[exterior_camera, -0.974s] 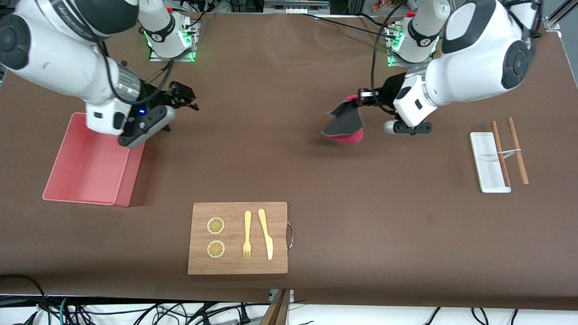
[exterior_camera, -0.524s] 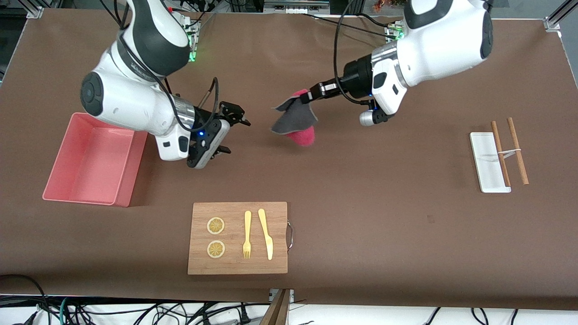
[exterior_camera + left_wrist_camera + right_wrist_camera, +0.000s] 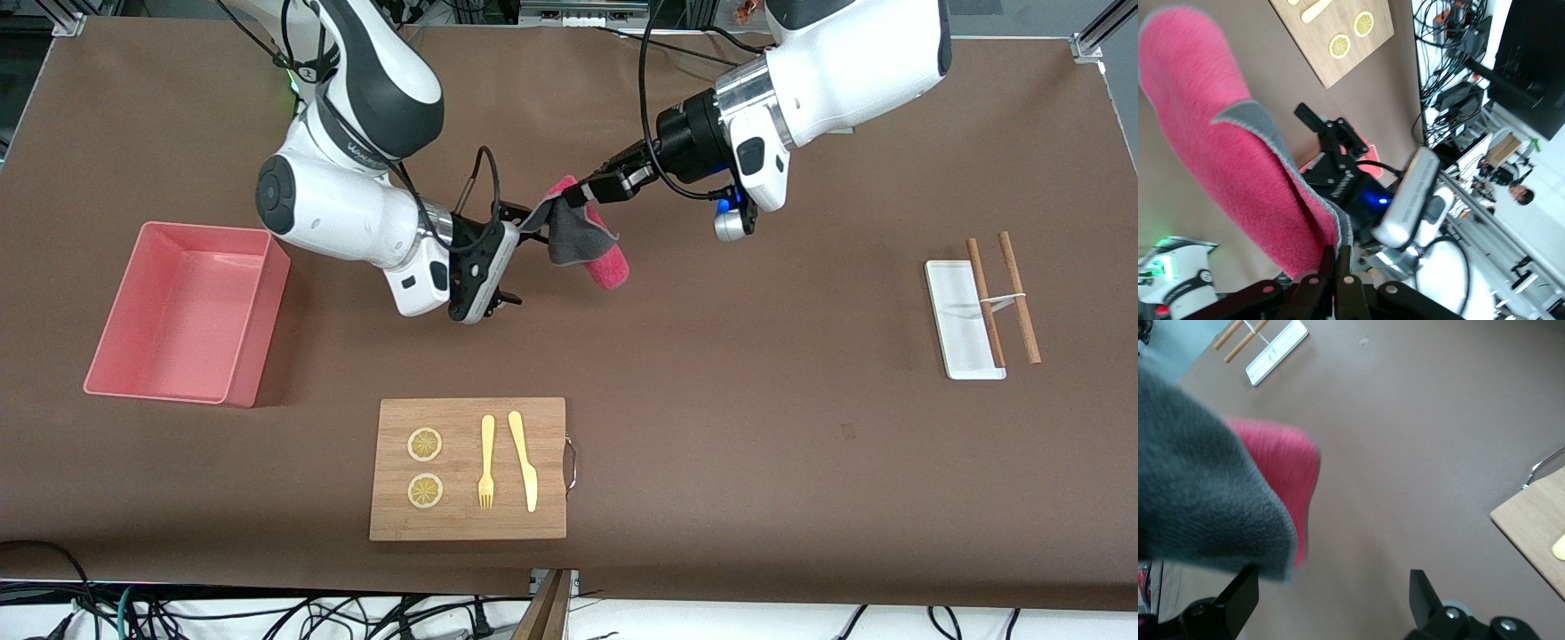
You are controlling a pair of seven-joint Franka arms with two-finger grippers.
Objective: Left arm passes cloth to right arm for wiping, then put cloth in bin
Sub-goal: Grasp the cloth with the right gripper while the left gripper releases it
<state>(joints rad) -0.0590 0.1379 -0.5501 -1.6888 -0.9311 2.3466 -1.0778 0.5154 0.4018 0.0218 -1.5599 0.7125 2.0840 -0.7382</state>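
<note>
Robotics lab, not a kitchen, despite the tableware. Two white robot arms (image 3: 356, 187) are bolted at one edge of a table (image 3: 711, 427) covered in brown sheeting, with aluminium framing at its corners. Loose cables (image 3: 267, 613) tangle on a white desk top along the table's edge nearest the front camera. Staged props: wooden board (image 3: 468, 468) with fake lemon slices (image 3: 425, 444) and plastic cutlery. The left wrist view shows equipment racks (image 3: 1458, 73), more cabling, and a seated person (image 3: 1519, 195) at the room's edge.
</note>
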